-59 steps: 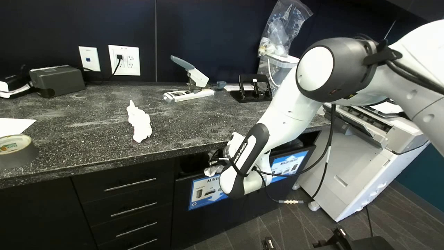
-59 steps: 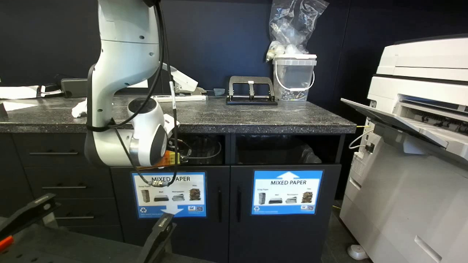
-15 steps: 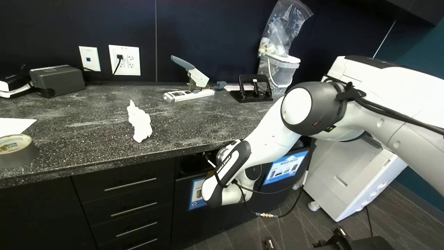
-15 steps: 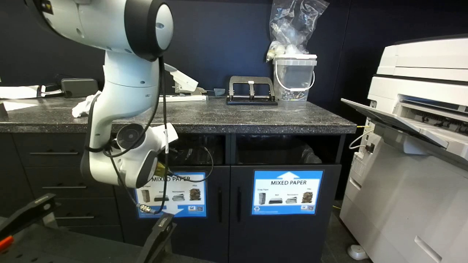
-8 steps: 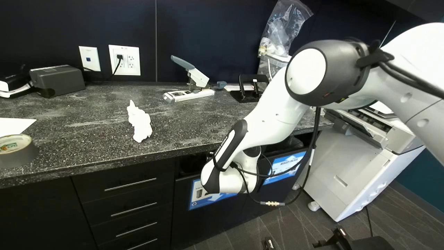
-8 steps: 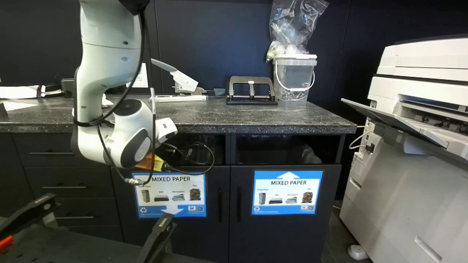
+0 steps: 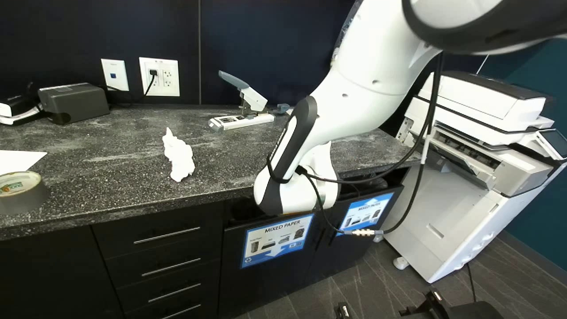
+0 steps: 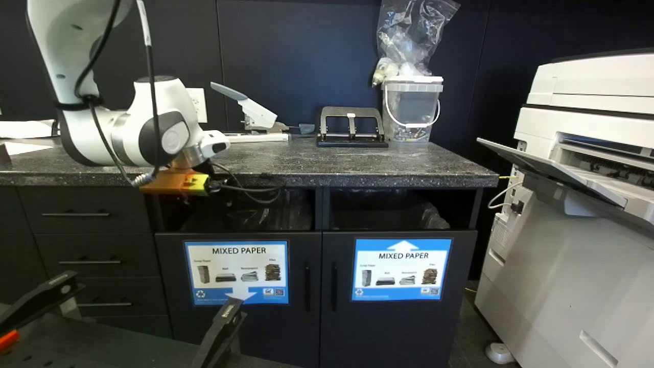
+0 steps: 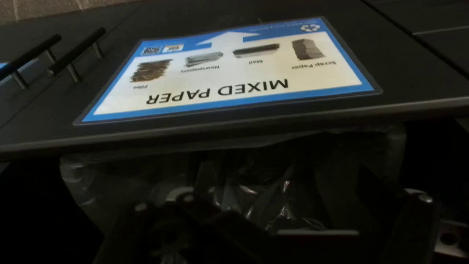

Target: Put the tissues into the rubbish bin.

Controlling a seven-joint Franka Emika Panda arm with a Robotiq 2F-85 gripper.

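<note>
A crumpled white tissue lies on the dark counter; in an exterior view the arm covers that spot. Under the counter, above the door with a MIXED PAPER sign, is the rubbish bin, lined with clear plastic. My gripper hangs at the mouth of this bin, pointing into it. Its dark fingers stand wide apart in the wrist view, and I see no tissue between them. In an exterior view the arm hides the gripper. The bin's inside is too dark to make out its contents.
A second lined bin sits to the right behind a matching door. Along the counter stand a stapler, a hole punch and a clear bucket. A tape roll lies near the counter's front edge. A printer flanks the cupboards.
The arm has lifted over the last second, raising the wrist to counter height at the bin opening. A white lump beside the gripper in the oldest frame no longer shows. The counter tissue has stayed put.
</note>
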